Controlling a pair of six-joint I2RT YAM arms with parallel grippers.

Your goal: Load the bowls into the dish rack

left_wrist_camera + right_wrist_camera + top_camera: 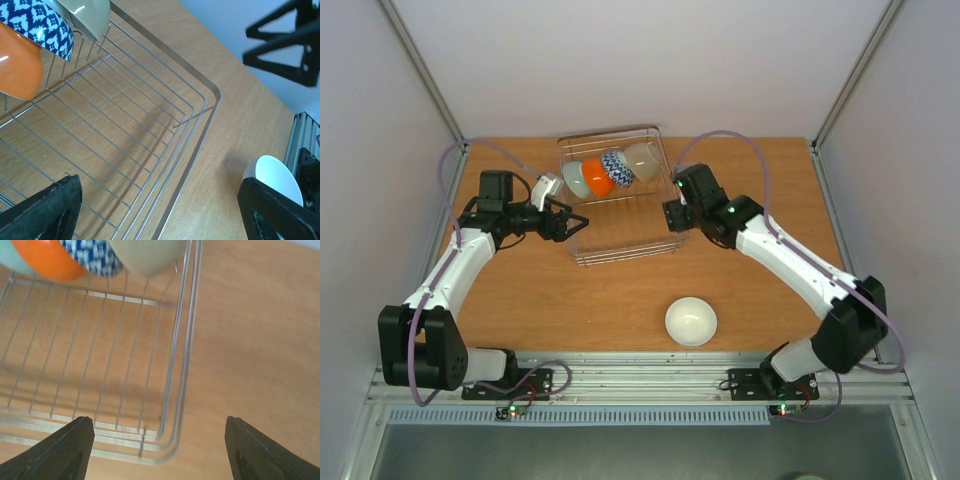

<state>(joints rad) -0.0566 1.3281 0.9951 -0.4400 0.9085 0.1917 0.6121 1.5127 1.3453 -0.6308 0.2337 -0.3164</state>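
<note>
1. 4 bowls, pale blue-green, orange, zigzag and cream, lean at the dish rack's far end.
2. The white bowl sits on the table outside it.
3. Left gripper and right gripper gape empty beside it.

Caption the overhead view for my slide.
Four bowls stand in the dish rack; one white bowl sits on the table.

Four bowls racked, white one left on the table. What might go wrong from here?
1. The left hand and right hand are both open and close beside the dish rack. Swinging away could snag its wire and drag it.
2. The white bowl sits near the front edge of the table. A poor pinch might push it off.
3. The racked bowls stand on edge in a tight row. Adding the fifth could topple them.
</note>
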